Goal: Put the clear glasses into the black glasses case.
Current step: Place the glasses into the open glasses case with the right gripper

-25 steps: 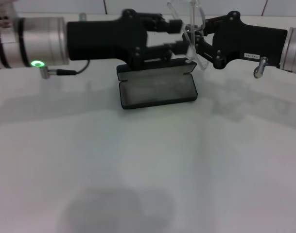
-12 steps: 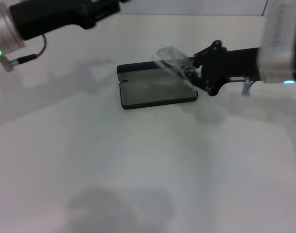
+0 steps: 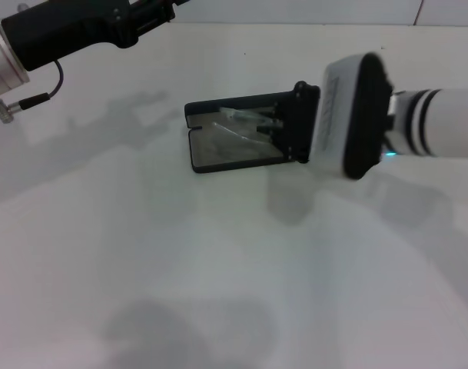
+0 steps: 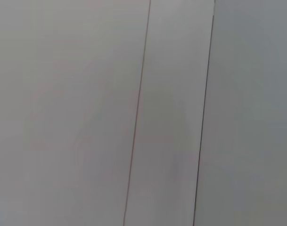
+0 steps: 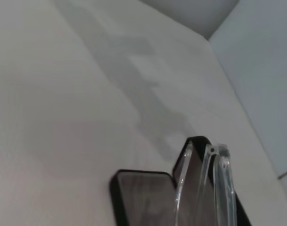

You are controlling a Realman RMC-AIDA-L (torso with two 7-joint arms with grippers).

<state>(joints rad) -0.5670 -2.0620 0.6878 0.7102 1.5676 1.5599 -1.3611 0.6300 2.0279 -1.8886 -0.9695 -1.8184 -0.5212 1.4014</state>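
Lowered since before, your right end effector [image 3: 273, 129] clamped the clear glasses [image 3: 245, 123] inside the black glasses case [image 3: 218, 151] on the white surface [image 3: 218, 269]; your left end effector was partly open and empty.

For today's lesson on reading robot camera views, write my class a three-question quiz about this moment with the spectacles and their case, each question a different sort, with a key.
1. True or false: the black oblong clamshell glasses case lies shut.
2. Which gripper is at the case? A) left gripper B) right gripper
3. Fill in: the clear transparent plastic glasses are over the case's open ____.

Key: 1 false; 2 B, the left one is raised at the far left, away from the case; 3 interior.
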